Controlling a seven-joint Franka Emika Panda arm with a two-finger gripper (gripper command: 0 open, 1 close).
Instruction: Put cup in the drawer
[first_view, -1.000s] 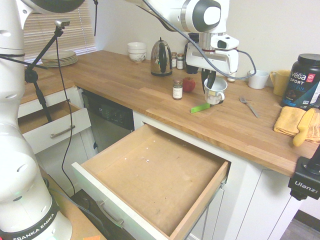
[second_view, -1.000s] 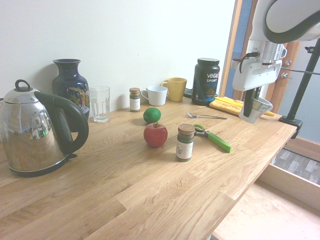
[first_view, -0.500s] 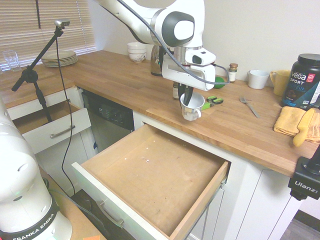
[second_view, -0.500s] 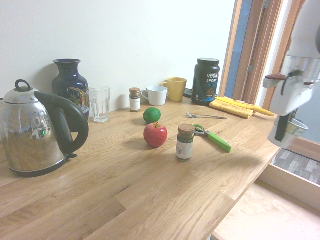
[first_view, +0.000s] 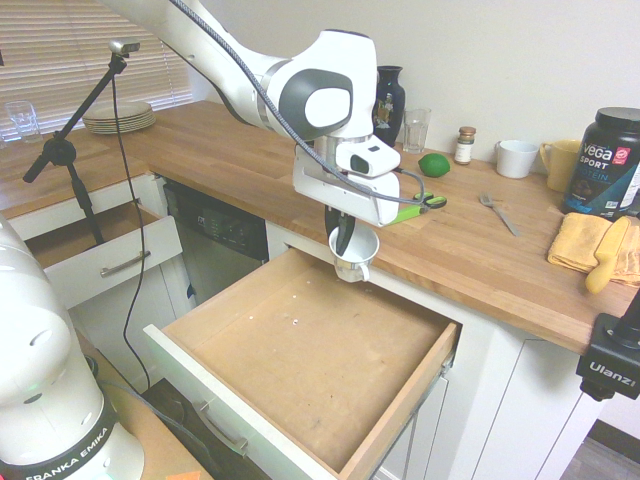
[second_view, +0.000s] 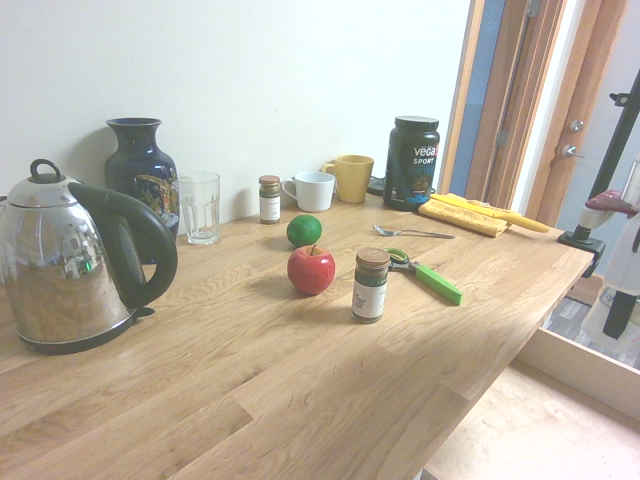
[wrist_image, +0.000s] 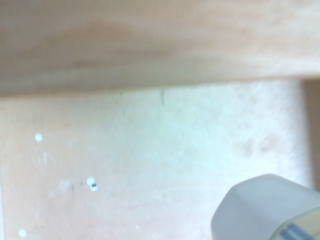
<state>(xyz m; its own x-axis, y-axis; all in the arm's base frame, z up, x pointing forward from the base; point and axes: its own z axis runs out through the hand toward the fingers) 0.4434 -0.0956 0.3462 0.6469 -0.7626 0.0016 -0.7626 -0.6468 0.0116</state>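
First exterior view: gripper (first_view: 347, 243) pinched on the cup (first_view: 354, 253), hanging above the back edge of the open drawer (first_view: 310, 350); second exterior view: only a sliver of arm beyond the counter (second_view: 300, 370); wrist view: blurred cup (wrist_image: 265, 210) over bare drawer wood (wrist_image: 150, 165).

— How is the arm posed?
— The white arm (first_view: 250, 70) is stretched in from the upper left of the first exterior view, and the wrist is bent so that the gripper (first_view: 345, 236) is pointed straight down.

— And the fingers?
— They are closed on the rim of the cup (first_view: 354, 254), which is held upright in the air.

— Is anything shown from the opposite side?
— Only a sliver of the hand is caught at the right edge.
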